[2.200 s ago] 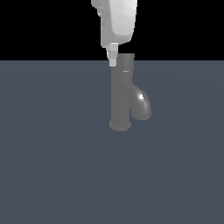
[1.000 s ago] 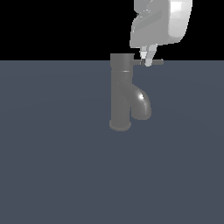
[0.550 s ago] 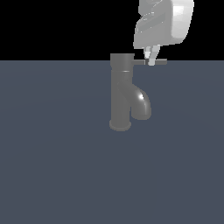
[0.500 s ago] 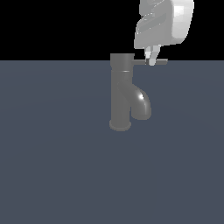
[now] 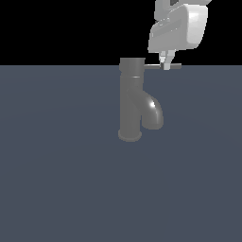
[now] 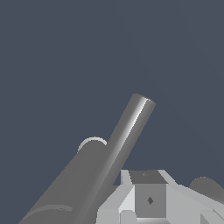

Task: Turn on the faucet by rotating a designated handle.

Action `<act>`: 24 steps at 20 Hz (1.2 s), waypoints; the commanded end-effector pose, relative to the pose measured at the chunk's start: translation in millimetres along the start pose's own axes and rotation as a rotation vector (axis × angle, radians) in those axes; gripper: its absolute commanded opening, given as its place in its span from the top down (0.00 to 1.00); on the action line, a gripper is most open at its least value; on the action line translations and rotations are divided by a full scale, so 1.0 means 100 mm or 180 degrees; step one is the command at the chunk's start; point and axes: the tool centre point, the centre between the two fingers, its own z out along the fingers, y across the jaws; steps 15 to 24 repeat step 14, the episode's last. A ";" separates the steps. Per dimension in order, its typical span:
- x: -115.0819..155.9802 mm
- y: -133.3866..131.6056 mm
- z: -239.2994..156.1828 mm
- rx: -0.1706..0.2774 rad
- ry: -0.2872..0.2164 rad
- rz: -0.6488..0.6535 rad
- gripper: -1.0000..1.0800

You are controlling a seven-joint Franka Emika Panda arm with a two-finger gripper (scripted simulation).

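Faucet: dull grey metal upright cylinder faucet (image 5: 131, 101) on the dark blue-grey counter (image 5: 56, 179), curved spout toward 4 o'clock.
Handle: thin straight grey rod handle (image 5: 163, 67) pointing from the cap toward 3 o'clock, long axis level.
Hand: white robot hand (image 5: 165, 63) right above, fingertips on the rod past mid-length; spread or pinching, cannot tell.
Wrist view: rod (image 6: 127, 133) beside the fingers.
Coming move: probably a sideways sweep about the cap.

Faucet (image 5: 130, 101) and handle (image 5: 174, 67): dull grey metal, smooth, soft sheen. My gripper (image 5: 165, 64): smooth white plastic-like shell, semi-gloss.
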 end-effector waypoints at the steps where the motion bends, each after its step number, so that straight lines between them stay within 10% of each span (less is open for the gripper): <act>1: 0.16 -0.03 0.00 0.0010 0.0010 0.0058 1.00; 24: 0.48 -0.28 0.00 0.0011 0.0012 0.0094 1.00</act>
